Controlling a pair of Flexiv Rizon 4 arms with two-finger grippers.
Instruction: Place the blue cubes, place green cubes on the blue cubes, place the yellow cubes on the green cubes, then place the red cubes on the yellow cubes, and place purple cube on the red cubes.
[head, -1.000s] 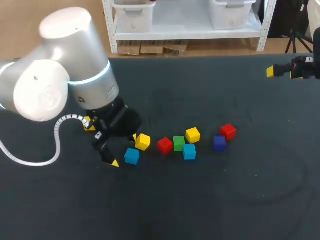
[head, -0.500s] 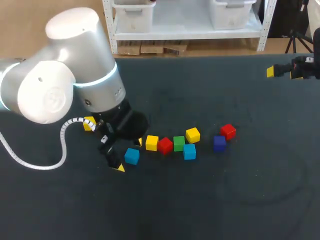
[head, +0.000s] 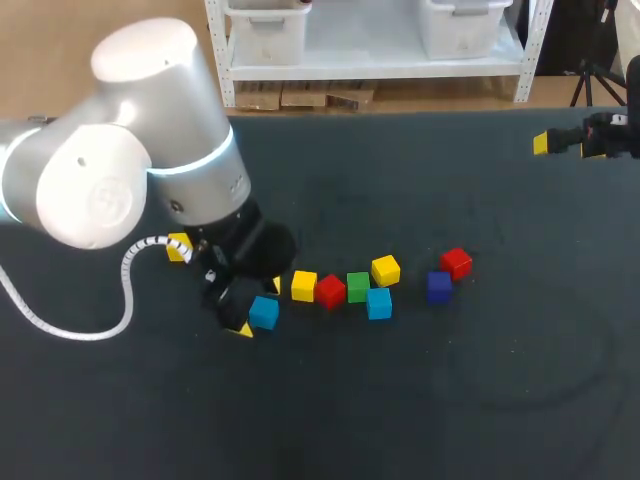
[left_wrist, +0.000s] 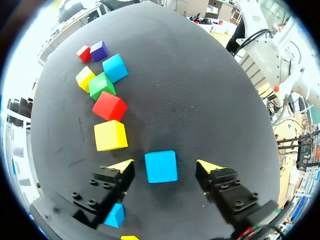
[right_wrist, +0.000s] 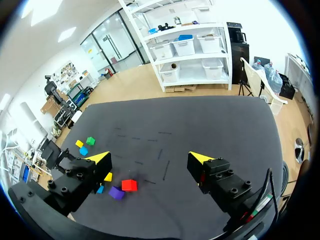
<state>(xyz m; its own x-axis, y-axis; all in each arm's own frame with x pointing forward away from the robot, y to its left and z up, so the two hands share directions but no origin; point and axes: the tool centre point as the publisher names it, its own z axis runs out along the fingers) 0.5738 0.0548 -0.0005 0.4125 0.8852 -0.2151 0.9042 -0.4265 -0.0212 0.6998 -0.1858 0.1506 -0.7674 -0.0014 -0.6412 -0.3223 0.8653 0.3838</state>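
Observation:
A light blue cube lies on the dark table between the fingers of my left gripper, which is open, with a gap on each side of the cube. Just ahead lies a row: a yellow cube, a red cube, a green cube, then a second yellow cube and a second blue cube. A purple cube and another red cube lie further right. My right gripper hangs open and empty at the far right.
A further yellow cube lies beside the left arm, whose bulk hides the table behind it. In the right wrist view a green cube and two more cubes show at the far side. Another blue cube sits under the left finger.
My left arm has moved right, and its finger pushed the yellow cube against the red one. Its fingers now straddle the blue cube and have drawn a little closer. The right arm is still.

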